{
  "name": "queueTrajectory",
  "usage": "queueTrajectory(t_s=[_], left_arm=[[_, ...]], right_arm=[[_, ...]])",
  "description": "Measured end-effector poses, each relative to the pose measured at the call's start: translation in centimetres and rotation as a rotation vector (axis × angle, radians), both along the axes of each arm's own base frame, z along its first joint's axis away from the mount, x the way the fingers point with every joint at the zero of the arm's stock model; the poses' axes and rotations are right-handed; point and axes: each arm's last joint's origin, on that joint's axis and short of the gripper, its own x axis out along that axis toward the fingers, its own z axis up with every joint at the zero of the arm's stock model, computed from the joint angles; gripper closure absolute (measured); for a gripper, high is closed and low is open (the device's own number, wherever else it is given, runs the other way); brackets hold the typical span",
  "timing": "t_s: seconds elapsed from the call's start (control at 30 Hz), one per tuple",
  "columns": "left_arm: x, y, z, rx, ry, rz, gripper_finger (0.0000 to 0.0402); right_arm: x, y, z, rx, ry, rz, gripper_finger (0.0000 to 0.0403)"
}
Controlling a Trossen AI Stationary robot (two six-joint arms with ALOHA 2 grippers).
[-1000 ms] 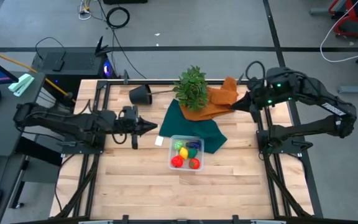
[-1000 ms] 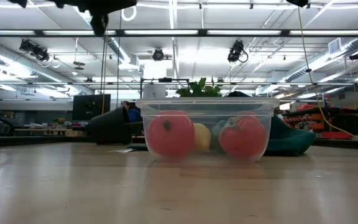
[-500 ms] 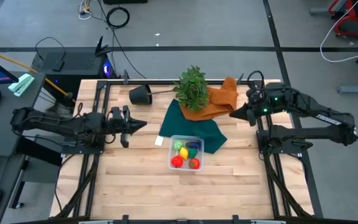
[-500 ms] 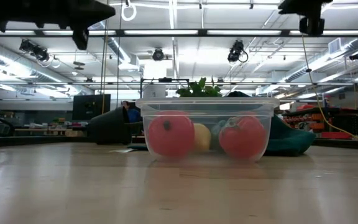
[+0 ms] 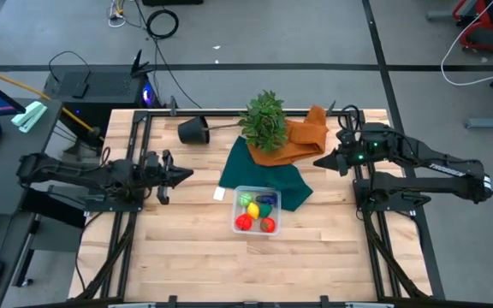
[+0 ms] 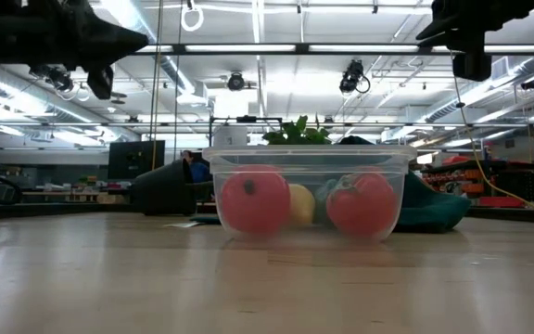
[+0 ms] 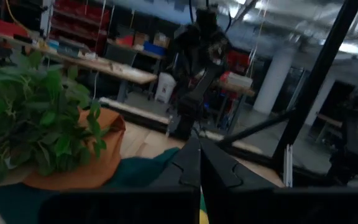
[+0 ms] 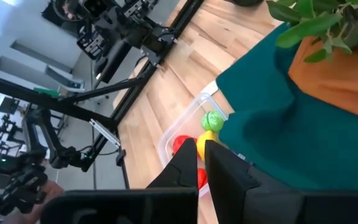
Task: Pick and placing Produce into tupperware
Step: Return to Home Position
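The clear tupperware (image 5: pixel 257 210) stands with its bottom on the wooden table, at the near edge of a teal cloth. Inside it lie two red pieces of produce (image 6: pixel 254 202), a yellow one (image 5: pixel 252 210), two green ones (image 5: pixel 246 200) and a dark blue one (image 5: pixel 267 205). My left gripper (image 5: pixel 182 174) hovers shut, left of the container and above the table. My right gripper (image 5: pixel 317 161) hovers shut beyond the container's right side, over the cloth's right edge. In the right wrist view the tupperware (image 8: pixel 185 134) shows past the fingers.
A leafy plant (image 5: pixel 265 120) lies tipped, with its black pot (image 5: pixel 195 130) at the far left. An orange cloth (image 5: pixel 302 133) and the teal cloth (image 5: pixel 264 175) lie beyond the container. A small white block (image 5: pixel 219 194) sits left of it. Bare wood lies near the front edge.
My left gripper has drawn back toward the table's left edge, away from the tupperware. My right gripper has come down and a little toward the near edge as its arm folded lower. The tupperware and produce have stayed put.
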Motion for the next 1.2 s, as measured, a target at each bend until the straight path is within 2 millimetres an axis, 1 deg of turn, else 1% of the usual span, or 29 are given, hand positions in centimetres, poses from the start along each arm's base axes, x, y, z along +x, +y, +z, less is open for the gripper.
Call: queueTrajectory(t_s=[0.1,0.5,0.77,0.9,1.03,1.2], left_arm=[[-0.5,0.1,-0.6,-0.004,-0.048,0.003,0.0396],[-1.5,0.2,-2.1,0.018,-0.071,0.012,0.0398],[-2.0,0.2,-1.7,0.046,-0.113,0.024,0.0397],[-2.1,0.2,-1.8,-0.001,-0.109,0.014,0.0394],[-1.9,0.2,-2.3,-0.102,-0.079,-0.007,0.0398],[-1.9,0.2,-2.4,-0.185,-0.074,-0.048,0.0387]], right_arm=[[-0.1,0.0,0.1,0.008,-0.006,-0.004,0.0403],[-0.4,0.1,0.2,0.043,-0.018,-0.023,0.0403],[-0.7,0.2,0.3,0.033,-0.031,-0.034,0.0403],[-1.9,0.6,0.9,0.010,-0.093,-0.036,0.0403],[-3.9,1.2,1.6,-0.059,-0.183,-0.096,0.0403],[-6.0,1.7,2.4,-0.135,-0.300,-0.132,0.0403]])
